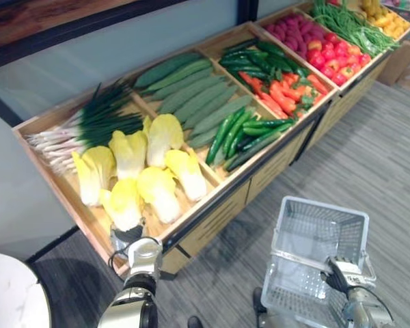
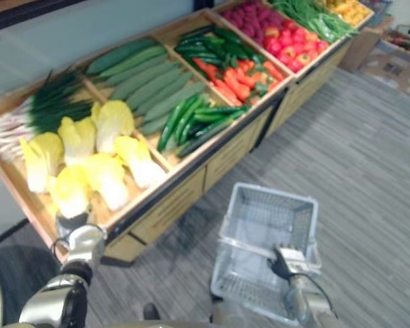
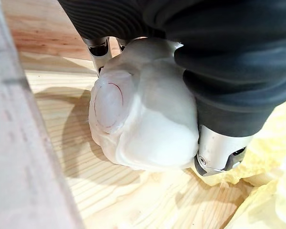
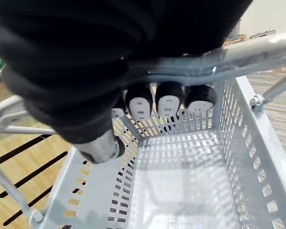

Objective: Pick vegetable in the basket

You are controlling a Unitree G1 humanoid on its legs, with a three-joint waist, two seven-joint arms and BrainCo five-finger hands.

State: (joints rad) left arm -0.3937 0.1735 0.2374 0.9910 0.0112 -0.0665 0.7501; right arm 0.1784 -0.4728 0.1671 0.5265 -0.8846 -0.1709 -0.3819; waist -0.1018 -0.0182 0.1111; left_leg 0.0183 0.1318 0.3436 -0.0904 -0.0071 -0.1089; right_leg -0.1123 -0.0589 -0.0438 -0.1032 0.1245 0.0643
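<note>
- Setting: wooden produce rack, split into compartments. The nearest one holds yellow-leaved cabbages, w/ spring onions behind them and long green gourds in the next compartment.
- L arm: left hand reaches over the rack's front edge into the cabbage compartment. In the wrist view its fingers curl round the pale stem end of the front cabbage, i.e. a closed grasp on it.
- Target position: front cabbage appears to rest on the compartment's wood floor, just inside the front edge, w/ neighbours' leaves touching it. No sign of a lift yet.
- R arm: right hand is wrapped round the handle of the grey perforated basket, fingers closed on the bar. The basket hangs low in front of the rack, to the robot's right, well apart from the cabbage.
- Basket contents: nothing inside; the mesh bottom is bare.
- Progress (judgement): approx. a third done. Reach and grasp look complete.
- Left to do: lift the cabbage clear of the rack edge, carry it across to the basket, lower it in, release.
</note>
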